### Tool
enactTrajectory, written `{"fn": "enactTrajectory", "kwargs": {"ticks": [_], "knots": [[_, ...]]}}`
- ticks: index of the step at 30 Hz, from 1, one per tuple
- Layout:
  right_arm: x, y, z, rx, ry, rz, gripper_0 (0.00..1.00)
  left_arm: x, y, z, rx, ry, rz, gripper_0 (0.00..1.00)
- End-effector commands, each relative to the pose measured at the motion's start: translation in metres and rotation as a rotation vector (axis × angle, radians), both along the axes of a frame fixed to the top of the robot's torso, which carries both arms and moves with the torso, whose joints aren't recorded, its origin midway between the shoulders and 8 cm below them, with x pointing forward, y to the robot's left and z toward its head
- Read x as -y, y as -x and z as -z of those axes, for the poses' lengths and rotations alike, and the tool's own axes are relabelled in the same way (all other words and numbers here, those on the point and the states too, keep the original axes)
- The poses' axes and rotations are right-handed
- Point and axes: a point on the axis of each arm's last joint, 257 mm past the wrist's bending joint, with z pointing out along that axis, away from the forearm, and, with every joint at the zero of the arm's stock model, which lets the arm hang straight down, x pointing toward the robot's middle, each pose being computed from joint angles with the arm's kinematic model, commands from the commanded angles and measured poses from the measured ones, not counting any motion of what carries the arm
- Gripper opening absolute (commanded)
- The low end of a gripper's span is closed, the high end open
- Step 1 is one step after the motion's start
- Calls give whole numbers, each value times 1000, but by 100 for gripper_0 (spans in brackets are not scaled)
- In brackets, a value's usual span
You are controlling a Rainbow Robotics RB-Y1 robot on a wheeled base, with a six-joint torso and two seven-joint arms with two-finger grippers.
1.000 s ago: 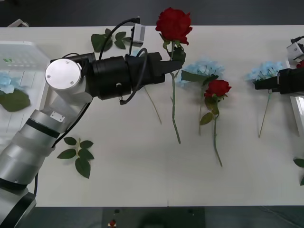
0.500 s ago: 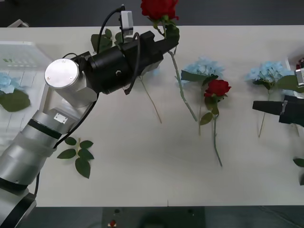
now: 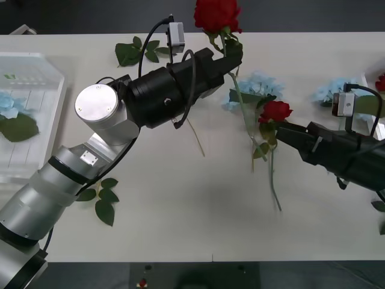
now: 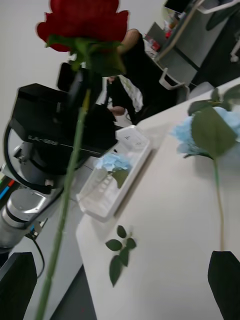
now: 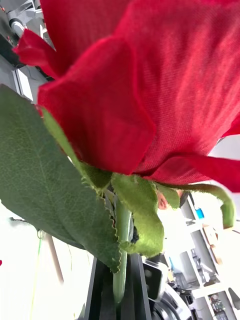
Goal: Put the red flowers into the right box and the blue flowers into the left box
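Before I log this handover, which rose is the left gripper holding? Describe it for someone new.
Start at the left arm over the table's far middle. Its left gripper is shut on the stem of a red rose, lifted with its stem hanging down. The other red rose lies flat beside a blue flower.

The left gripper (image 3: pixel 233 55) is holding a red rose (image 3: pixel 217 14) raised above the far middle of the table (image 3: pixel 180 205), its stem hanging down into the path of the right gripper (image 3: pixel 281 133), whose fingers are standing apart. A second rose (image 3: pixel 275 112) and a blue cluster (image 3: pixel 257 85) are crowding the middle. Bare tabletop is lying open along the near side, apart from a leaf sprig (image 3: pixel 101 195) near left.
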Motion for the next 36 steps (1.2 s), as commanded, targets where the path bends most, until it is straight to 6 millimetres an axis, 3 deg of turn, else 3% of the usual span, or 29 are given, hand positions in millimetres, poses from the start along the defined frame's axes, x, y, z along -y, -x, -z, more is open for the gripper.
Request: {"fn": "enactTrajectory", "kwargs": {"ticks": [1, 6, 12, 20, 27, 30, 32, 36], "knots": [[-24, 17, -27, 60, -57, -54, 100, 10, 10, -34, 91, 14, 19, 0], [-51, 30, -28, 39, -109, -104, 100, 10, 10, -34, 90, 15, 19, 0], [-74, 30, -21, 3, -117, -120, 100, 8, 10, -33, 88, 13, 19, 0], [-111, 4, -24, -30, -120, -75, 100, 6, 9, -32, 84, 12, 17, 0], [-133, -5, -20, -65, -107, -65, 99, 6, 9, -32, 84, 11, 19, 0], [-136, -9, -21, -78, -111, -59, 62, 5, 8, -32, 84, 10, 16, 0], [-138, -9, -22, -85, -112, -62, 44, 5, 8, -31, 84, 8, 17, 0], [-141, -10, -24, -128, -133, -69, 15, 5, 9, -32, 82, 12, 19, 0]]}}
